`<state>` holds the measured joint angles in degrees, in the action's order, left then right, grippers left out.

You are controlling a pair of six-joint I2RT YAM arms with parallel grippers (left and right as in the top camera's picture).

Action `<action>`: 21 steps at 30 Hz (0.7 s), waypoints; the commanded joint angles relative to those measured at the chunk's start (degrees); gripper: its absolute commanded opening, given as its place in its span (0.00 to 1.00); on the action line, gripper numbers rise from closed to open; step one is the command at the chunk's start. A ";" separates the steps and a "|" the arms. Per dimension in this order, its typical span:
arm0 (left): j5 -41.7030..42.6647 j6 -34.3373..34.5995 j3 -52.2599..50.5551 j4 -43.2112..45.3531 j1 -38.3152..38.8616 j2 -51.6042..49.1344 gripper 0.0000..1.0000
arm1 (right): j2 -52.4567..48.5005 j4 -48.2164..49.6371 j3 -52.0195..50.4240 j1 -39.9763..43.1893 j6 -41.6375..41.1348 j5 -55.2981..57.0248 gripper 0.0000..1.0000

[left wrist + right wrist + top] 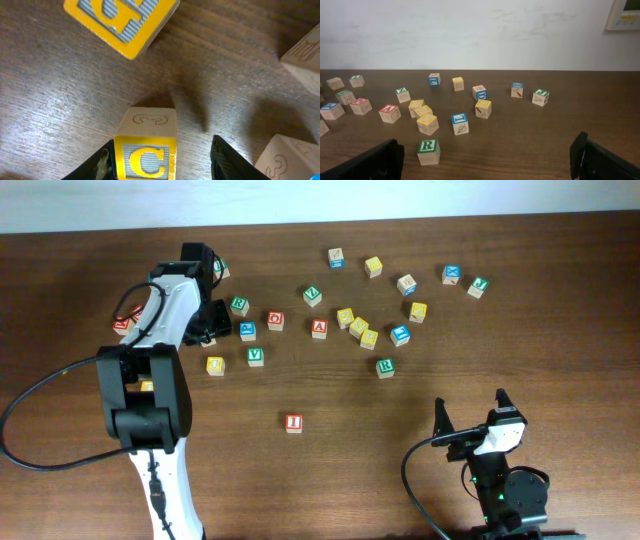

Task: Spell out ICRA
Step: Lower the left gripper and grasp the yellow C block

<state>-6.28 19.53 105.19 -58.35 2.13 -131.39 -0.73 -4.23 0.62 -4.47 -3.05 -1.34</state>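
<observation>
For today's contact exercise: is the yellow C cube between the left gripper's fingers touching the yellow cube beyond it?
Apart. The left wrist view shows a broad strip of bare table between the C cube and the other yellow cube.

Cubes I (293,422), C (145,159), R (385,366), A (319,328) — scattered

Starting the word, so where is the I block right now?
Overhead view: the I block sits alone near mid-table, on the robot's side of the scattered blocks; its nearest neighbour is the green block, farther back and left.
</observation>
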 commanded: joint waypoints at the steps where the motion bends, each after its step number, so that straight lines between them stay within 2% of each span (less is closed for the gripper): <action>1: -1.29 0.33 -0.15 1.09 -0.44 -0.52 0.53 | 0.33 -0.31 -0.31 0.42 -0.39 0.48 0.98; 4: -1.27 0.31 -0.15 1.53 -0.44 -1.57 0.56 | 0.33 -0.31 -0.31 0.42 -0.39 0.48 0.98; 7: -1.27 0.24 -0.15 1.51 -0.42 -2.82 0.54 | 0.33 -0.31 -0.31 0.42 -0.39 0.48 0.98; 10: -1.29 0.13 -0.15 2.19 -0.42 -3.17 0.46 | 0.33 -0.31 -0.31 0.42 -0.39 0.48 0.98; 21: -1.05 0.15 1.33 1.68 -0.59 -3.06 0.32 | 0.33 -0.31 -0.31 0.42 -0.39 0.48 0.98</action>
<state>-6.48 19.51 105.27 -56.07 2.11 -132.66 -0.73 -4.23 0.62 -4.47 -3.05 -1.34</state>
